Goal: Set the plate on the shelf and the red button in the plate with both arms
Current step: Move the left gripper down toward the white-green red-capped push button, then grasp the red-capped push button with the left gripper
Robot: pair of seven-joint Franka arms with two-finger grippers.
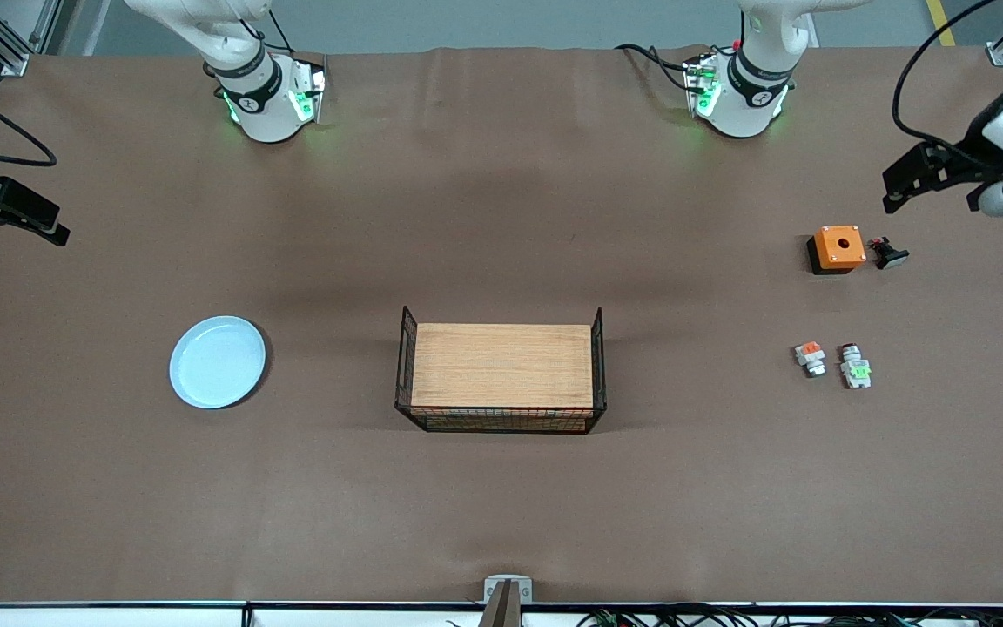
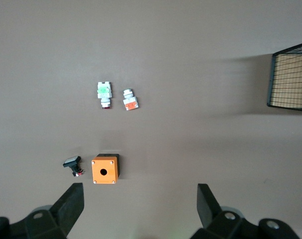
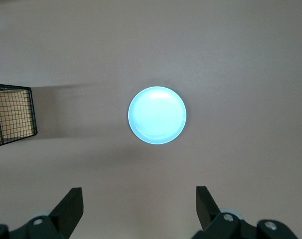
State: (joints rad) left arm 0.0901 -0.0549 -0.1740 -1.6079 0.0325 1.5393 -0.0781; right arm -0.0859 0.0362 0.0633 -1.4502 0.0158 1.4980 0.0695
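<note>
Both arms were way out at the table ends, nothing grabbed. Left gripper (image 2: 138,201) hung up in the air w/ fingers spread wide and empty, over bare brown table (image 1: 501,505) right by the edge at the left arm's end. Under it, toward the middle, sat the orange box (image 2: 105,169) w/ a hole on top, and just beside that a small black button part (image 2: 73,164), not touching afaict. A bit further out from the gripper were two little white parts, one w/ a green cap (image 2: 104,93) and one w/ an orange cap (image 2: 130,99), near each other but apart. Right gripper (image 3: 138,201) was also wide open and empty, over the table edge at the right arm's end, w/ the plate (image 3: 157,115) lying flat straight out ahead of its fingers, lots of open table all round it. The wire basket (image 1: 501,376) w/ a wood floor sat mid-table, well apart from both grippers.
</note>
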